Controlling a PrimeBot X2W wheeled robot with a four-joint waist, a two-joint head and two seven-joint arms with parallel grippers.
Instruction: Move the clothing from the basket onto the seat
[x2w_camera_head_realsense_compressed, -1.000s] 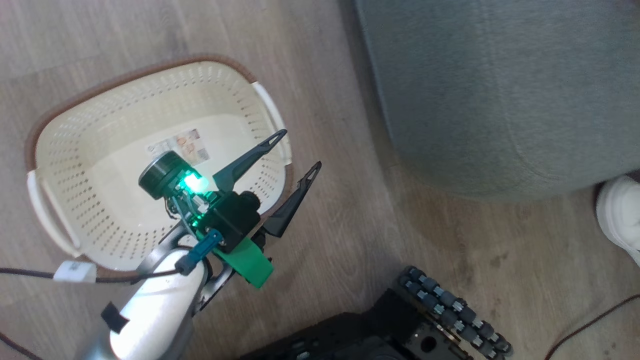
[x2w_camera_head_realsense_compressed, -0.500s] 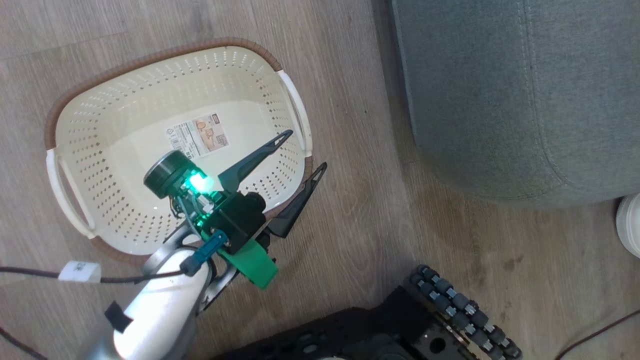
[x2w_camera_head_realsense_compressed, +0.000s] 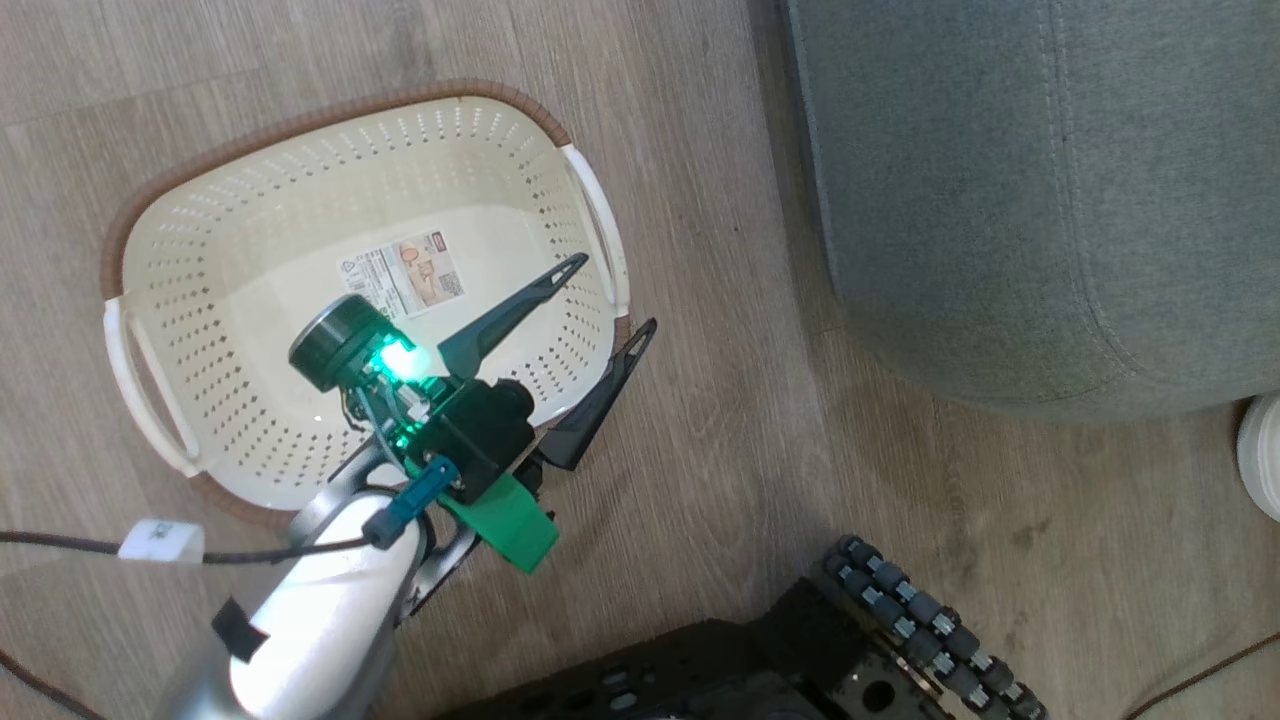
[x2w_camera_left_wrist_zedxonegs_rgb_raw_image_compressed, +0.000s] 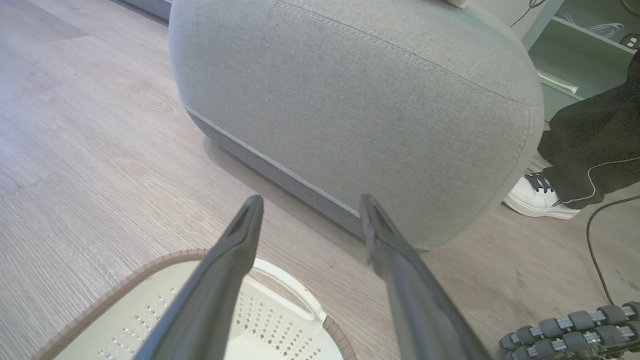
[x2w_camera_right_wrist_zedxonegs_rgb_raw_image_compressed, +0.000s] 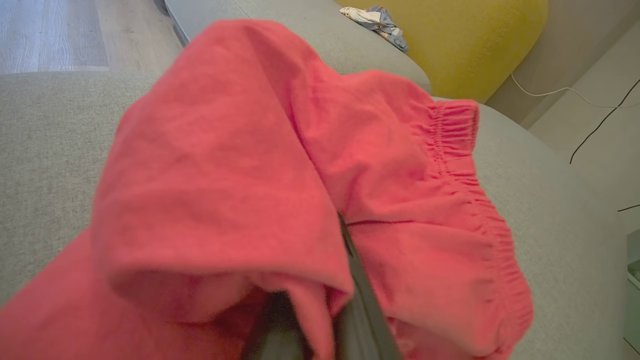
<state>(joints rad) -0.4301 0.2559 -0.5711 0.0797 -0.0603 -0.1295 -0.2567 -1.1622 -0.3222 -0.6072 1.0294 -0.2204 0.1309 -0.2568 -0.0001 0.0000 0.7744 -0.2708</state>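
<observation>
Left gripper (x2w_camera_head_realsense_compressed: 615, 293): fingers spread wide with nothing between them, poised over the rim of the cream basket (x2w_camera_head_realsense_compressed: 200, 300). The label sticker (x2w_camera_head_realsense_compressed: 410, 275) on the basket's bottom lies just beside its fingers. Ahead of it runs wood-plank floor (x2w_camera_head_realsense_compressed: 720, 430), then the grey seat (x2w_camera_left_wrist_zedxonegs_rgb_raw_image_compressed: 350, 100), with a person's white sneaker (x2w_camera_left_wrist_zedxonegs_rgb_raw_image_compressed: 537, 200) beyond.

Right gripper (x2w_camera_right_wrist_zedxonegs_rgb_raw_image_compressed: 352, 270): clenched on the red clothing (x2w_camera_right_wrist_zedxonegs_rgb_raw_image_compressed: 240, 165), which drapes over its fingers. The seat fabric lies beneath, with a yellow cushion (x2w_camera_right_wrist_zedxonegs_rgb_raw_image_compressed: 460, 40) ahead.

Left gripper (x2w_camera_head_realsense_compressed: 615, 293): we hold it spread wide over the right rim of the basket (x2w_camera_head_realsense_compressed: 300, 112).
Seat (x2w_camera_head_realsense_compressed: 1050, 200): grey, to our right.
</observation>
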